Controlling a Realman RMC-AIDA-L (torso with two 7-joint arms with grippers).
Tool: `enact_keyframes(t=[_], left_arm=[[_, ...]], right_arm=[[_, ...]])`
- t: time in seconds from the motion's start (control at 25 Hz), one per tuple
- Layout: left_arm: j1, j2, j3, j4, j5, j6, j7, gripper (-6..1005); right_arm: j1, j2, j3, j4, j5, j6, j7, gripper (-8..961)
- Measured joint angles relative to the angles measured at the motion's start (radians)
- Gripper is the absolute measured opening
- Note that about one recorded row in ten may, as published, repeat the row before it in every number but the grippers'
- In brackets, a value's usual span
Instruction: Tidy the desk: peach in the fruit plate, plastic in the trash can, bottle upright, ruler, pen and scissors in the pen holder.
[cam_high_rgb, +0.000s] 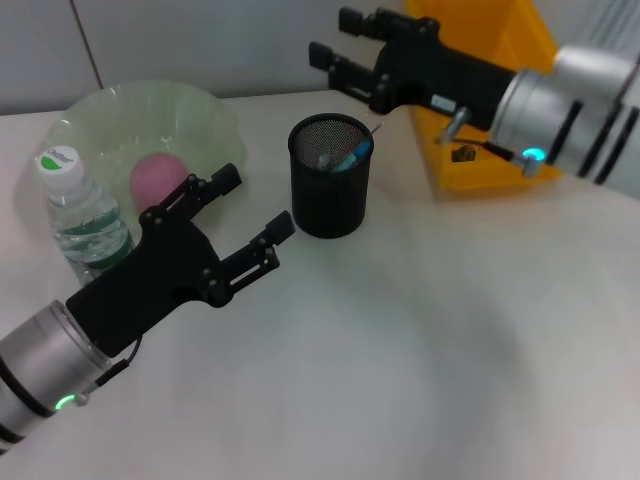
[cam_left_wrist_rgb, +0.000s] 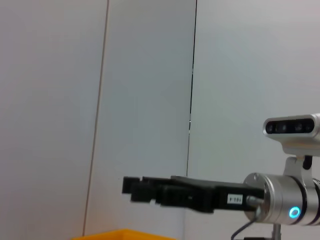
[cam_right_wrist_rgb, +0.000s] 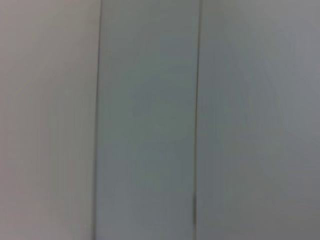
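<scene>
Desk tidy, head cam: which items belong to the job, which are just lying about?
Job items:
- peach, in the fruit plate
- bottle, upright
- pen holder, with the scissors sticking out
- trash can
- desk
- left gripper and right gripper, both open, holding nothing

Lying about:
- nothing visible beyond the wall behind

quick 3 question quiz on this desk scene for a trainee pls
1. True or false: the peach lies in the fruit plate.
2. How does the bottle stand: A upright, B on its side?
3. Which container holds the blue-handled scissors?

Key: 1 true. 2 A. 3 the pen holder.

Both tools are open and hold nothing: the left tool beside the plate, the right tool above the desk's far edge.
</scene>
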Motion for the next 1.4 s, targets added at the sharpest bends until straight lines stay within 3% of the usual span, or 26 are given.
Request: enact_keyframes(t=[0.04, 0.08, 0.16, 0.2, 0.24, 0.36, 0.44, 0.52, 0.6, 0.64, 0.68, 0.84, 1.08, 1.4], left_arm=[[0.000, 0.000, 0.000, 0.000, 0.000, 0.000, 0.000, 810], [-0.001, 0.019, 0.000, -0.006, 0.016, 0.026, -0.037, 810], [-0.008, 0.052, -0.005, -0.006, 0.084, 0.066, -0.103, 810], [-0.008, 0.052, -0.005, -0.006, 0.084, 0.066, -0.103, 810], [-0.016, 0.079, -0.006, -0.006, 0.142, 0.101, -0.145, 810], [-0.016, 0.089, -0.006, -0.005, 0.171, 0.112, -0.153, 810], [-0.016, 0.089, -0.006, -0.005, 0.171, 0.112, -0.153, 810], [-0.029, 0.111, -0.006, -0.005, 0.310, 0.123, -0.231, 810], [-0.031, 0.111, -0.007, -0.005, 0.339, 0.121, -0.245, 810], [-0.031, 0.109, -0.009, -0.006, 0.364, 0.118, -0.251, 810], [-0.031, 0.109, -0.010, -0.006, 0.369, 0.117, -0.251, 810], [-0.024, 0.111, -0.040, -0.022, 0.417, 0.118, -0.271, 810], [-0.022, 0.110, -0.064, -0.062, 0.440, 0.127, -0.277, 810], [-0.024, 0.114, -0.071, -0.095, 0.443, 0.138, -0.278, 810]], right_arm=[[-0.022, -0.005, -0.001, -0.037, -0.013, -0.025, 0.069, 420], [-0.053, -0.014, -0.002, -0.093, -0.041, -0.067, 0.156, 442], [-0.115, -0.044, -0.001, -0.210, -0.139, -0.177, 0.348, 485], [-0.140, -0.062, 0.002, -0.254, -0.191, -0.235, 0.420, 524], [-0.165, -0.080, 0.005, -0.295, -0.241, -0.300, 0.487, 564], [-0.244, -0.134, 0.015, -0.359, -0.323, -0.502, 0.576, 682], [-0.301, -0.143, 0.020, -0.369, -0.335, -0.566, 0.569, 734], [-0.348, -0.138, 0.023, -0.380, -0.352, -0.590, 0.550, 786], [-0.389, -0.123, 0.025, -0.400, -0.379, -0.597, 0.538, 838], [-0.409, -0.105, 0.030, -0.418, -0.404, -0.598, 0.532, 838], [-0.409, -0.105, 0.030, -0.418, -0.404, -0.598, 0.532, 839], [-0.424, -0.063, 0.037, -0.434, -0.444, -0.587, 0.492, 839], [-0.407, -0.020, 0.037, -0.428, -0.514, -0.520, 0.477, 838], [-0.392, -0.011, 0.037, -0.426, -0.526, -0.511, 0.472, 838]])
